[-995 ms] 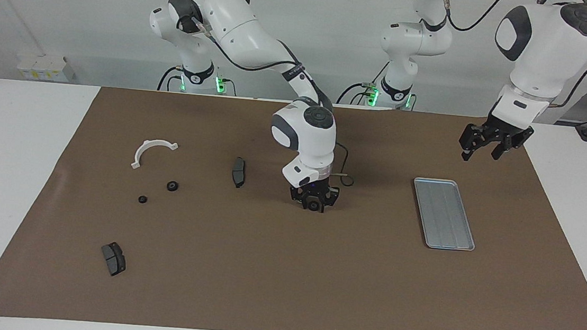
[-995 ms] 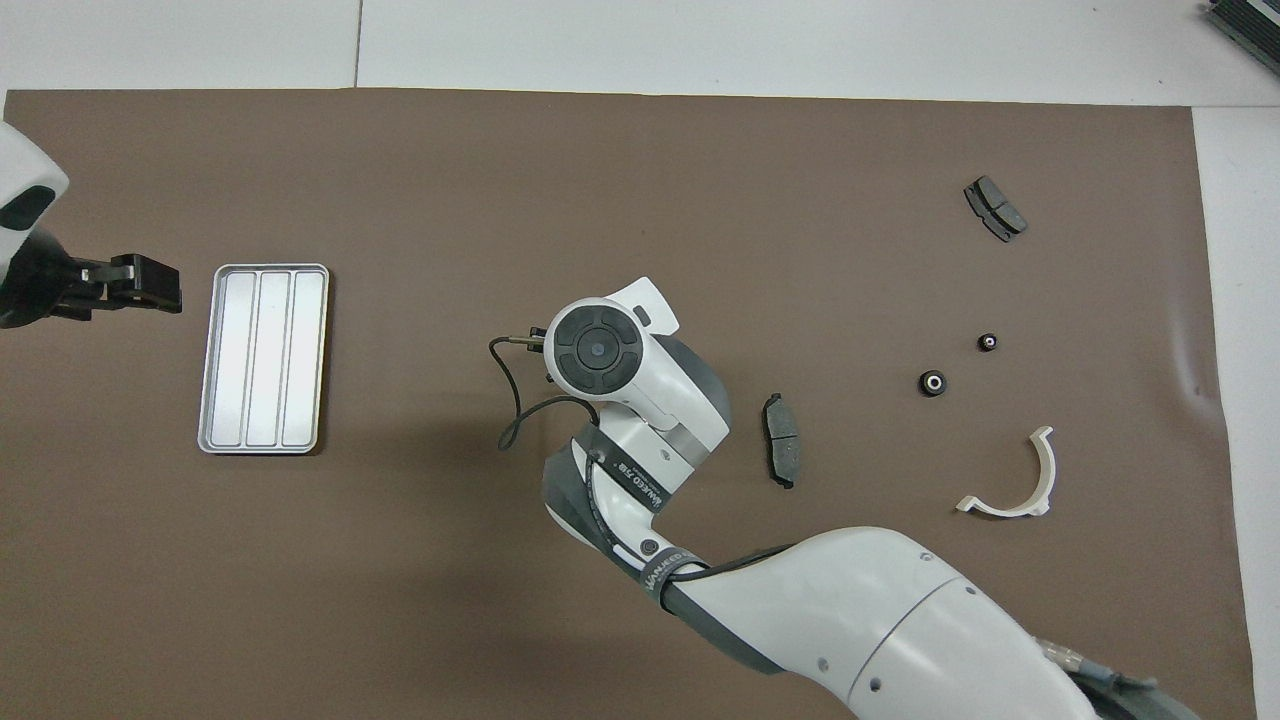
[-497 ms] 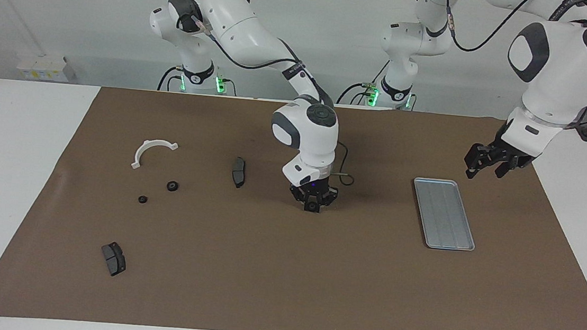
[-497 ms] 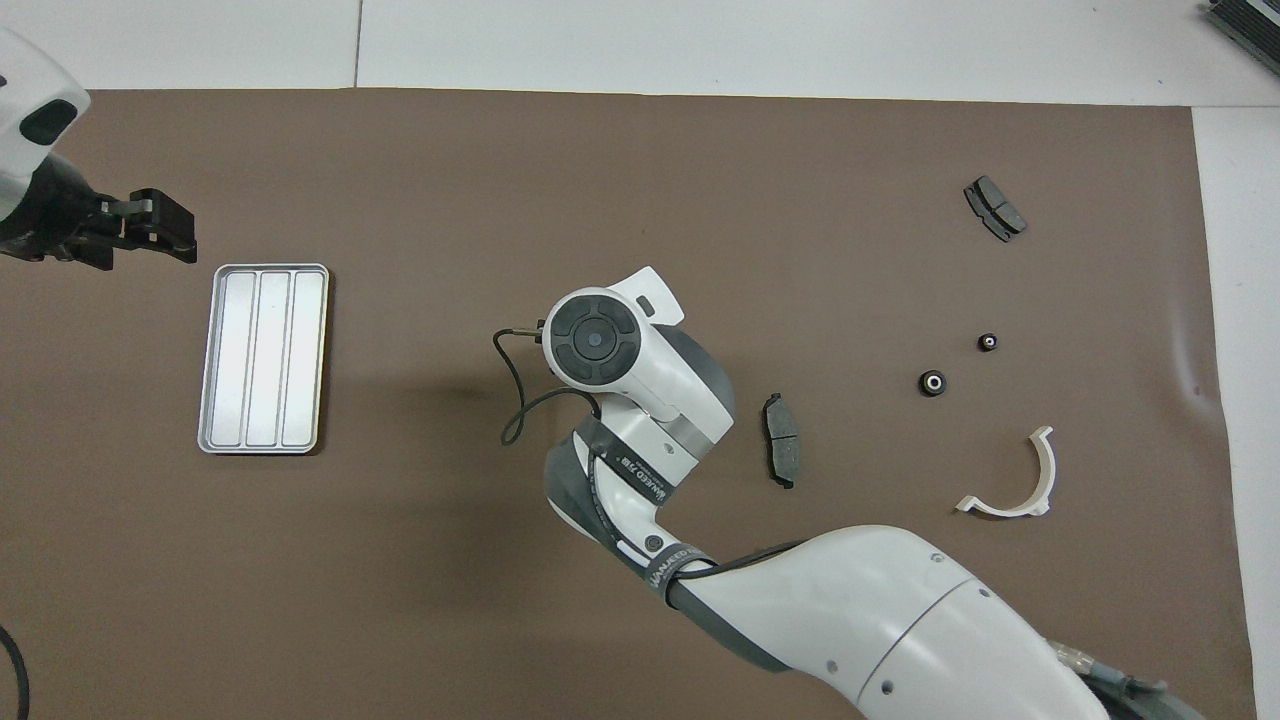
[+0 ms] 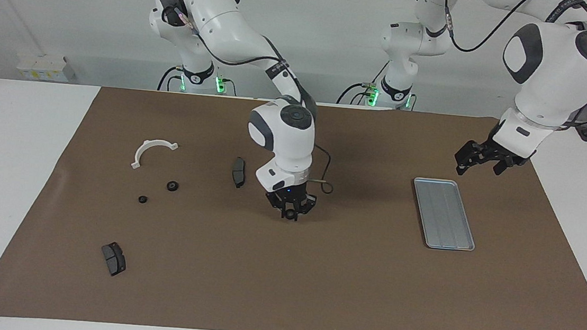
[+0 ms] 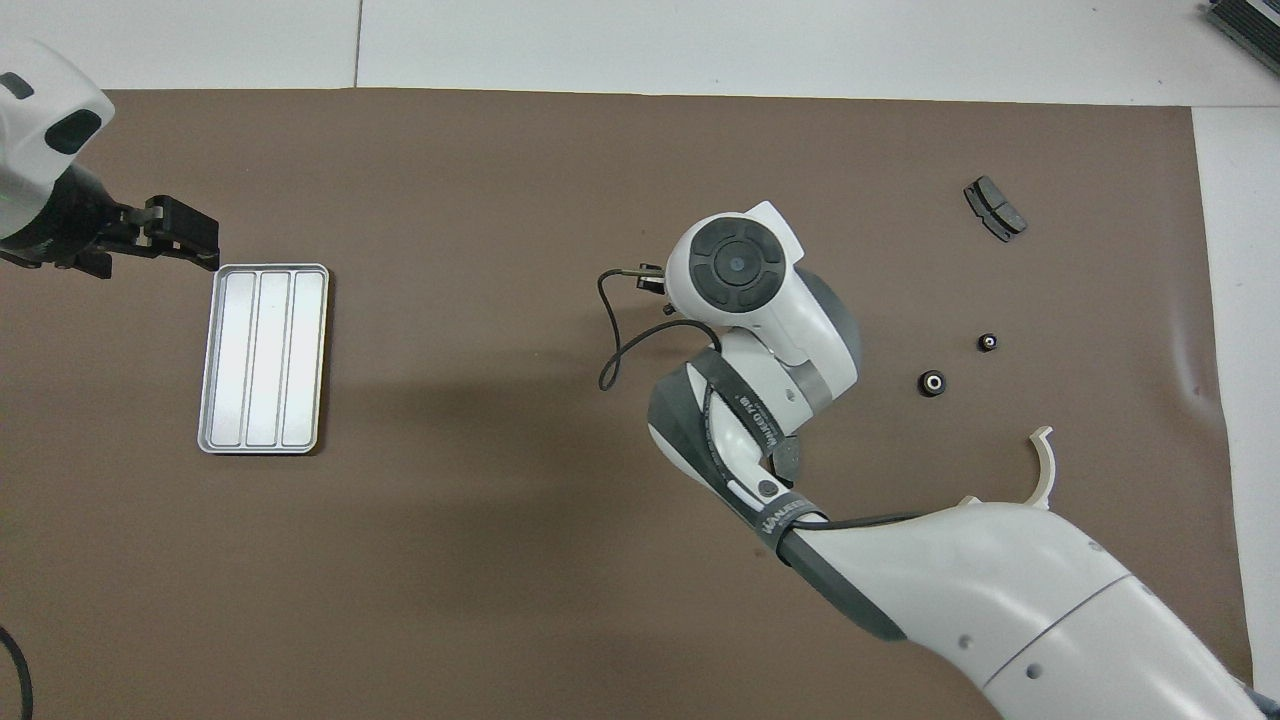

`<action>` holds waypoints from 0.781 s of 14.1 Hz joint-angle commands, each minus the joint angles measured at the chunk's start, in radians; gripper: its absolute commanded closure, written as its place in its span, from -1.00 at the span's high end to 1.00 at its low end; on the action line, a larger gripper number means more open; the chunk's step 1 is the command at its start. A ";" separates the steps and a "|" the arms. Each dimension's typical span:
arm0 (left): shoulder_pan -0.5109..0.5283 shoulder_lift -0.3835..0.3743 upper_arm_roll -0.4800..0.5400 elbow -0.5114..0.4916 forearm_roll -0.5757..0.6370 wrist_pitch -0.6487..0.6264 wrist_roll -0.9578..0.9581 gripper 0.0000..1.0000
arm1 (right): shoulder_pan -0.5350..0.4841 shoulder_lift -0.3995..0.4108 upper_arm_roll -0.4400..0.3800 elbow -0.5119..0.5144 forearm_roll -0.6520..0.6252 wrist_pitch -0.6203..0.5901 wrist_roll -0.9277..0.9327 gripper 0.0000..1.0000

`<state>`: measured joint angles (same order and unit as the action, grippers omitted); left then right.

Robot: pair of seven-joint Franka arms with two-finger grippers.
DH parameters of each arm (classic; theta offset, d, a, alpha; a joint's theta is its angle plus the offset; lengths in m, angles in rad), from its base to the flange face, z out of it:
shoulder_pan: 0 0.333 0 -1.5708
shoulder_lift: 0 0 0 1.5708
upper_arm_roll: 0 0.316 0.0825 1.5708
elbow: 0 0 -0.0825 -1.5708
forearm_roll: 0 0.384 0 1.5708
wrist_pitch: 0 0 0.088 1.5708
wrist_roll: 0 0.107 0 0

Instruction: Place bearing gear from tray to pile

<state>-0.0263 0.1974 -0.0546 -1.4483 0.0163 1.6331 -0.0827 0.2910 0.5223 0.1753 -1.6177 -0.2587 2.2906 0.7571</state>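
Observation:
My right gripper (image 5: 289, 213) hangs low over the mat, shut on a small black round bearing gear (image 5: 289, 215). It is between the tray and the pile, close to a dark brake pad (image 5: 238, 171). In the overhead view its own wrist hides it. The silver ridged tray (image 5: 443, 214) (image 6: 262, 358) lies bare toward the left arm's end. The pile holds a white half-ring bracket (image 5: 152, 148) (image 6: 1042, 465), two black gears (image 5: 172, 186) (image 6: 932, 382) and a second brake pad (image 5: 113, 258) (image 6: 995, 208). My left gripper (image 5: 478, 169) (image 6: 200, 245) is raised by the tray's corner, open and holding nothing.
A brown mat (image 5: 283, 281) covers most of the white table. The right arm's forearm (image 6: 960, 590) stretches over the mat and hides most of the nearer brake pad from above. A loose black cable (image 6: 620, 345) loops off the right wrist.
The right arm has carried the gear away from the tray toward the pile and slightly higher. The left gripper shifted a little beside the tray's corner.

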 commanded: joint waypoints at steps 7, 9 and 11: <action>-0.011 -0.038 0.012 -0.064 -0.007 0.063 0.155 1.00 | -0.315 -0.087 0.018 -0.174 0.021 0.056 -0.459 -1.00; -0.011 -0.038 0.012 -0.064 -0.007 0.065 0.155 1.00 | -0.366 -0.053 0.018 -0.157 0.024 0.064 -0.522 -1.00; -0.012 -0.039 0.012 -0.070 -0.007 0.067 0.153 1.00 | -0.389 -0.028 0.016 -0.111 0.071 0.064 -0.583 -0.82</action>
<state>-0.0334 0.1934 -0.0512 -1.4698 0.0163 1.6728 0.0517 -0.0704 0.4685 0.1753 -1.7662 -0.2345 2.3424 0.2407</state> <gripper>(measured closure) 0.000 0.648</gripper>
